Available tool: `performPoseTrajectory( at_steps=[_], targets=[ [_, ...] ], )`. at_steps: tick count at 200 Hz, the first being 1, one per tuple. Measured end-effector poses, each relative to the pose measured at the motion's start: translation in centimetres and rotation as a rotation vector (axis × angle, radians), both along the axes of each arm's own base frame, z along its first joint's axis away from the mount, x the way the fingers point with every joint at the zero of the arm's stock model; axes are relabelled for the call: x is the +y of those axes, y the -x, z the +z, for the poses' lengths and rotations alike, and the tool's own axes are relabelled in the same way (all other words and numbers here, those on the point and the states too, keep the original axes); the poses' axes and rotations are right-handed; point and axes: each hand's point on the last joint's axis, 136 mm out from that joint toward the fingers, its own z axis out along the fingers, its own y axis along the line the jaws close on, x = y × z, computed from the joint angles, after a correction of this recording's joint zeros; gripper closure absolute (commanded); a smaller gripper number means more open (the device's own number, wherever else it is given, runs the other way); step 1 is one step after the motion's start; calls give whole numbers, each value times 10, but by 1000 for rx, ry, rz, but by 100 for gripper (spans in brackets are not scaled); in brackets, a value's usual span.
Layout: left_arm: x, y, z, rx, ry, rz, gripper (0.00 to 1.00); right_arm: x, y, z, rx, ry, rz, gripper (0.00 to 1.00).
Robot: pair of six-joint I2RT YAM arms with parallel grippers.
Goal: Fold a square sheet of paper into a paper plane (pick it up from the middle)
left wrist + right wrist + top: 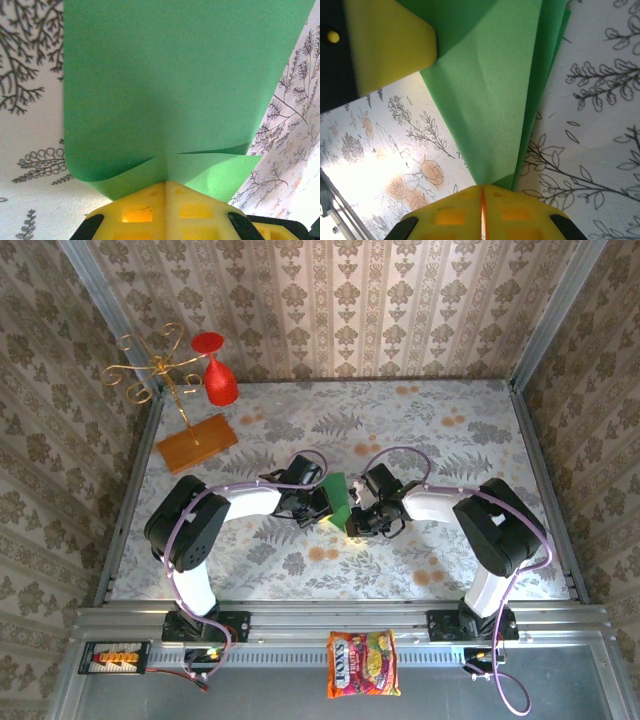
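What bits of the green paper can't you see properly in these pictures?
- Top view: the green paper is tiny, squeezed between the left gripper and right gripper; its folds are unreadable.
- Left wrist view: the paper's far end is cut off by the top edge.
- Right wrist view: the left gripper's yellow finger covers part of it.

I count: left gripper (pixel 166 186) and right gripper (pixel 482 189), two; green paper sheet (pixel 337 498), one; red goblet (pixel 217 375), one; wire stand (pixel 160 368), one; orange-brown board (pixel 196 443), one; snack packet (pixel 362 664), one.
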Motion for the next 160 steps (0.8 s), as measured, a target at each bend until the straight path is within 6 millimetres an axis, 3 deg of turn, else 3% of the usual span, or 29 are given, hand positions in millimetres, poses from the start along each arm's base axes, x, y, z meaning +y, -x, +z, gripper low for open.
performPoseTrajectory(
  at_steps=[160],
  targets=[
    [0, 0, 0, -5, -4, -9, 94, -16, 14, 2, -1, 22, -14, 89]
  ],
)
